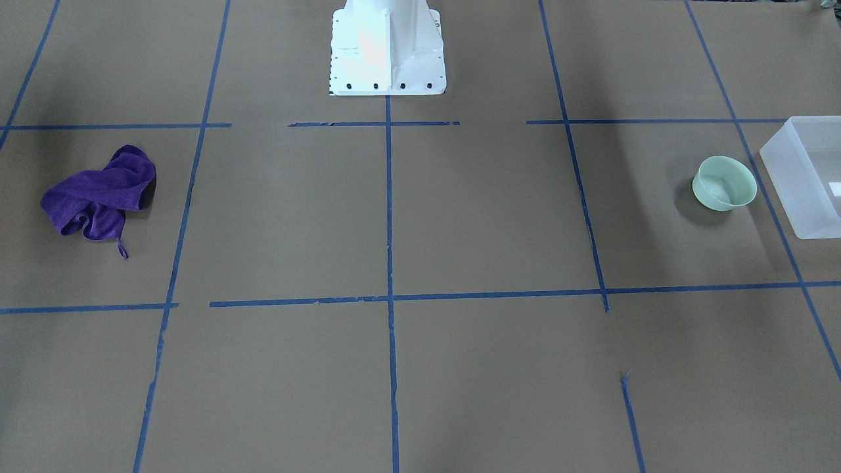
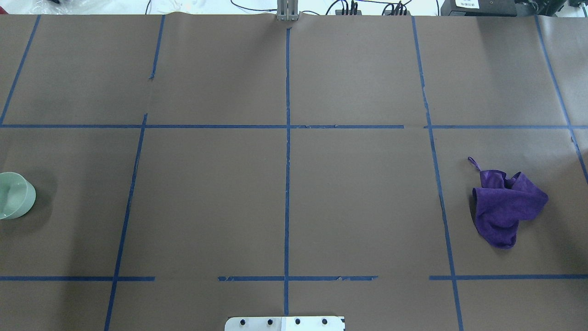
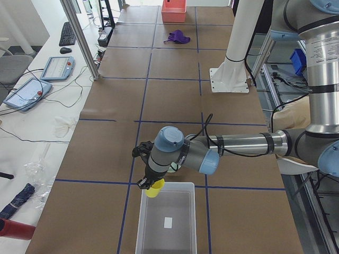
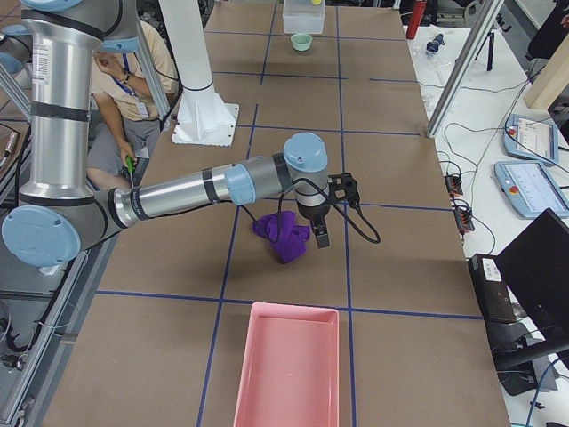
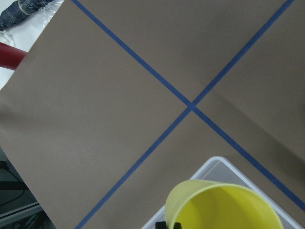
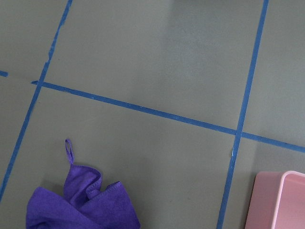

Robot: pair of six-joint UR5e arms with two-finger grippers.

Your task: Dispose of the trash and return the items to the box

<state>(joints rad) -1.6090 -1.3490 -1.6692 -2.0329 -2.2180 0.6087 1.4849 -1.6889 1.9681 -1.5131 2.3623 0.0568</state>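
Pinching the yellow cup [image 3: 154, 189], the left claw [image 3: 150, 184] shows pointing down, not sideways.

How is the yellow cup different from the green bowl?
The cup is yellow, the bowl pale green. The cup is narrower and tapered; the bowl is wider. The cup is held in the air by the left fingers at the box's edge; the bowl sits on the table. Both look empty.

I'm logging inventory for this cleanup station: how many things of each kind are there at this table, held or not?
Bins: 2, frosted-white bin and pink bin
Cups: 1, yellow cup
Bowls: 1, mint-green bowl
Cloths: 1, purple cloth
Total: 5
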